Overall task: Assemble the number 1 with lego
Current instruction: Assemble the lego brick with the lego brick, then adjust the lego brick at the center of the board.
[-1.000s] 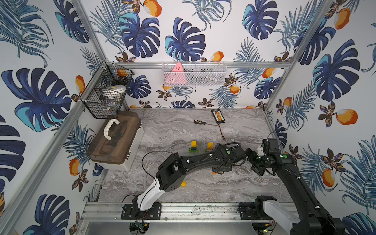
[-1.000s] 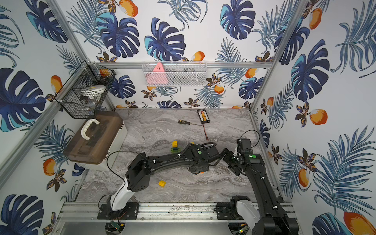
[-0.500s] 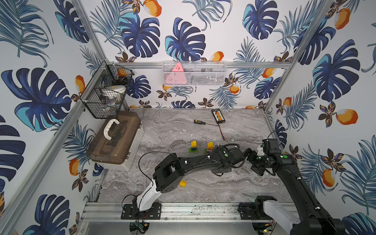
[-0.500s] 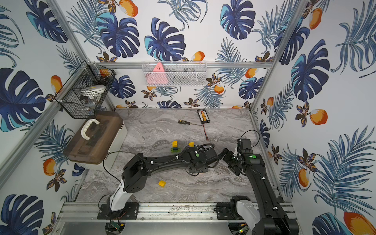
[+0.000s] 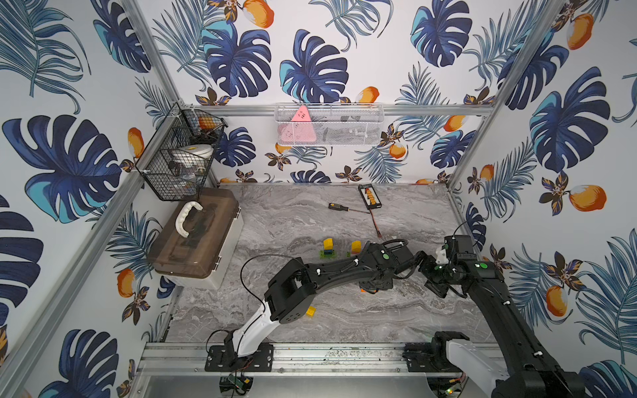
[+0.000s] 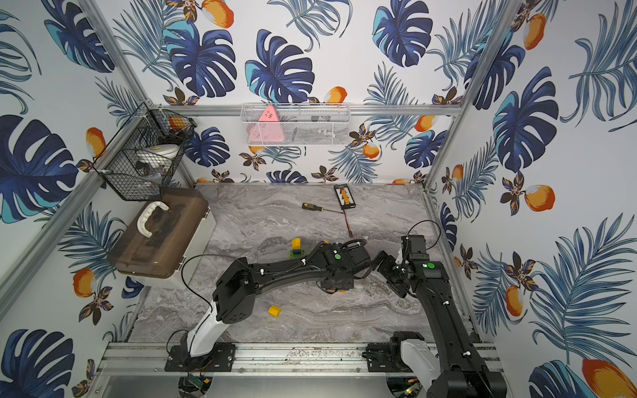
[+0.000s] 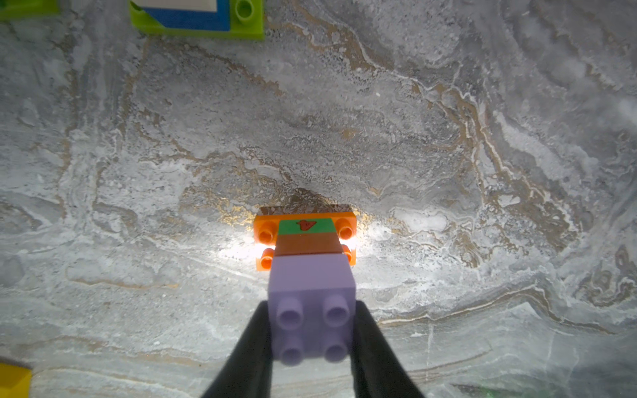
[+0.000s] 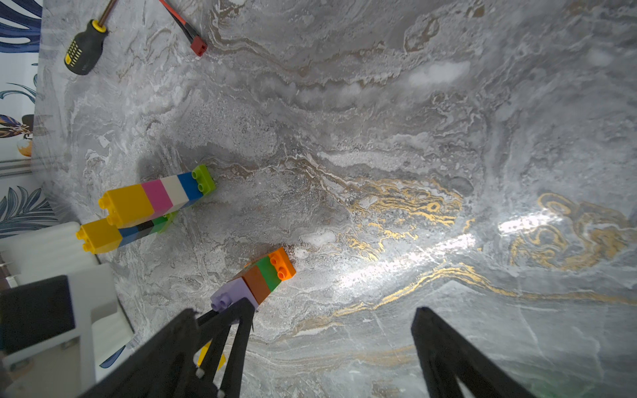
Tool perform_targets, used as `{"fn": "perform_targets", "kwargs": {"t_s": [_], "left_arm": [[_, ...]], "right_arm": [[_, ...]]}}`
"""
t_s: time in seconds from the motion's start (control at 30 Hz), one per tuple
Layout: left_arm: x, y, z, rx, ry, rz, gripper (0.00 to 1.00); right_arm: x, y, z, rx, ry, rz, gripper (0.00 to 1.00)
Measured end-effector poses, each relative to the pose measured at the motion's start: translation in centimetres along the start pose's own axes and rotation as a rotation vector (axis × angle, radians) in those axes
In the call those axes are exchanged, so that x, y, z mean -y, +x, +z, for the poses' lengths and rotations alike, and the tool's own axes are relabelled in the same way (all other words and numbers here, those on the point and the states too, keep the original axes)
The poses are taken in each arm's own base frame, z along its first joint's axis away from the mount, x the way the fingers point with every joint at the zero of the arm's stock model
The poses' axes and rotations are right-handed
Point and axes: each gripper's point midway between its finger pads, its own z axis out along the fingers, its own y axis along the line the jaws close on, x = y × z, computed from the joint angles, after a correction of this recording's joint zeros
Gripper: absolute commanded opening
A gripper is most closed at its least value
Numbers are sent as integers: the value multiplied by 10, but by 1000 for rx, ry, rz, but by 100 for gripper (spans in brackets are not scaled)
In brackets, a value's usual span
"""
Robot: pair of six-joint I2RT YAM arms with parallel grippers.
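- Left wrist view: the left gripper [image 7: 312,330] is seen clamped on a purple brick [image 7: 312,286], the top of a short stack [image 7: 306,241].
- Brown and green layers are made out below it. The orange base [image 7: 265,231] appears to be set on the marble table [image 7: 448,138].
- A green-based stack [image 7: 196,20] is cut off by the frame edge, so its upper bricks are not shown.
- In the right wrist view, the jaws of the right gripper [image 8: 305,312] are held wide apart, just beside the short stack.
- Two taller stacks are seen there close together. The striped stack [image 8: 158,196] partly hides the lower stack [image 8: 103,236].
- In both top views the short stack is almost wholly hidden under the left wrist, and only an orange sliver [image 5: 365,290] is shown.
- A loose yellow brick [image 6: 274,310] is seen well apart from the stacks.
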Motion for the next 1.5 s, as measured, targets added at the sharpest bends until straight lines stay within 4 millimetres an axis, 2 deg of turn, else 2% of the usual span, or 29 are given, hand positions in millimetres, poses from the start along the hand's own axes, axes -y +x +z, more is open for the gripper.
{"fn": "perform_targets", "kwargs": {"t_s": [0.33, 0.43, 0.7, 0.93, 0.97, 1.3, 1.4, 1.5], "left_arm": [[-3, 0, 5, -2, 26, 26, 0], [-3, -2, 4, -15, 30, 38, 6], [-1, -5, -1, -23, 25, 46, 42], [-17, -4, 2, -42, -46, 61, 96], [-15, -7, 0, -34, -41, 61, 99], [2, -22, -23, 15, 18, 61, 99], [2, -27, -39, 37, 43, 68, 99], [-13, -28, -68, 81, 71, 59, 99]], "right_arm": [[-1, -1, -2, 5, -4, -3, 100], [-1, -1, -2, 5, -4, -6, 100], [-3, -1, -3, 5, -9, -10, 100], [-5, 0, -4, -1, -19, -19, 100], [-5, 1, -4, -2, -21, -19, 100], [-10, 1, -7, -2, -44, -41, 100], [-14, 4, -9, -7, -66, -66, 100], [-23, 10, -13, -20, -110, -100, 100]]}}
